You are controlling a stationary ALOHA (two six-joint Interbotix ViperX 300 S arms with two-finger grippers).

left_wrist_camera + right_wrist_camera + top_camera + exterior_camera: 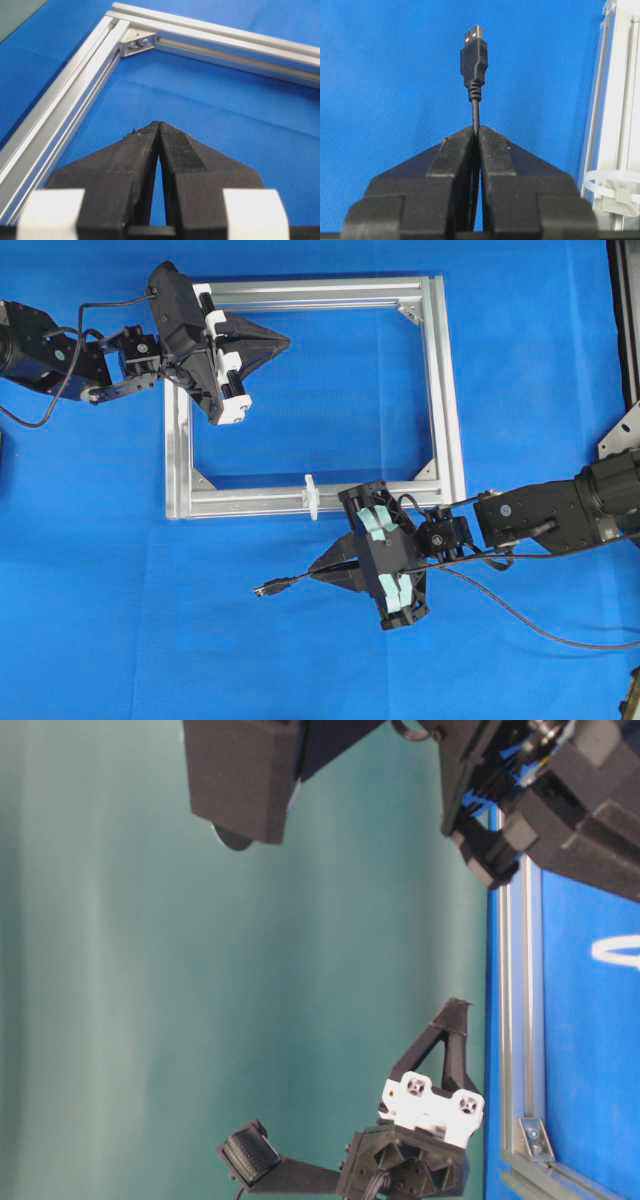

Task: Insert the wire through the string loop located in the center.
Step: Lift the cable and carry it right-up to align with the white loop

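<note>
right hand (322,575) clamped on wire (475,107), plug out front, just off the frame (250,502) bar's outer side | string loop (311,496) upright on that bar, beside hand | left hand (158,125) closed, empty, over frame | risk: limp plug droops, snags loop

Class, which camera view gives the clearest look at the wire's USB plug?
The right wrist view: the USB plug fills the centre, sticking out past the shut right pincer. The overhead view shows it small; the table-level and left wrist views miss it.
</note>
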